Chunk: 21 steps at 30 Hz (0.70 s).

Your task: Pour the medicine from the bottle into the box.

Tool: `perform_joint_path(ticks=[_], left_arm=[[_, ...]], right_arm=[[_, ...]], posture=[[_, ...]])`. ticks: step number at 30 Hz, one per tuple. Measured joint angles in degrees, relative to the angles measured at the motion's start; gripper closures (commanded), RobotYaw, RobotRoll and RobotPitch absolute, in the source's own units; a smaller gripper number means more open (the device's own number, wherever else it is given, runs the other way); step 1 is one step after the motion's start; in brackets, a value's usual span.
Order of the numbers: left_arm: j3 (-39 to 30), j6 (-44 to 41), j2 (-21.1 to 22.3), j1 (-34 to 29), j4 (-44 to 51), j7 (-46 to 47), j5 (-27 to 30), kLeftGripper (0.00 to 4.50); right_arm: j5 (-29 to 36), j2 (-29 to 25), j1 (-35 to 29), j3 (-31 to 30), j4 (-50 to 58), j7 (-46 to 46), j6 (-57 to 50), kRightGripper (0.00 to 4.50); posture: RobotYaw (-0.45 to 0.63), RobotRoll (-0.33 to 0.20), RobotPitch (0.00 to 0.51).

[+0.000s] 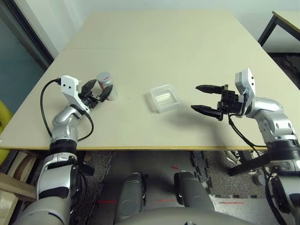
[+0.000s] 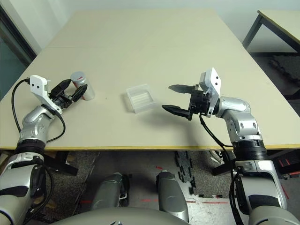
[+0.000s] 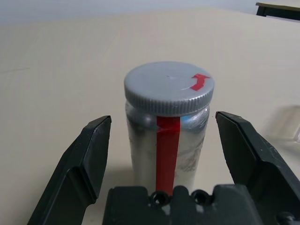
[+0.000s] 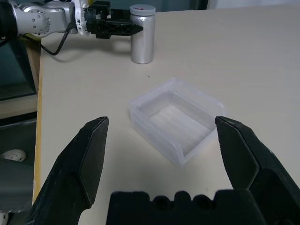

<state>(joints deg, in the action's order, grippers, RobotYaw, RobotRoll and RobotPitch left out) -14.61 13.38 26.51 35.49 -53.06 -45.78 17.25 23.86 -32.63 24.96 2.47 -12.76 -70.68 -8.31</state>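
Both forearms: silver metal shells with black bands at the joints.
Left gripper (image 1: 96, 93): two black fingers, tapered to blunt tips, on a black base block with two small round holes; white angular camera housing (image 1: 69, 86) on the wrist.
Black cable (image 1: 45, 115) loops from that housing along the left forearm.
Right gripper (image 1: 206, 99): same black fingers and white wrist housing (image 1: 245, 83); black cable (image 1: 240, 136) hangs below the right wrist.
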Motion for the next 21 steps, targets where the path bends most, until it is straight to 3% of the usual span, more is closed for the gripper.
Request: perform_joint_path(ticks=[21], left_arm=[[0.5, 6.2, -1.3, 9.4, -15.1, 2.6, -4.2, 0.03]], right_arm=[[0.6, -0.5, -3.3, 0.5, 4.4, 1.0, -2.0, 0.00]], posture=[[-0.30, 0.000, 0.059]])
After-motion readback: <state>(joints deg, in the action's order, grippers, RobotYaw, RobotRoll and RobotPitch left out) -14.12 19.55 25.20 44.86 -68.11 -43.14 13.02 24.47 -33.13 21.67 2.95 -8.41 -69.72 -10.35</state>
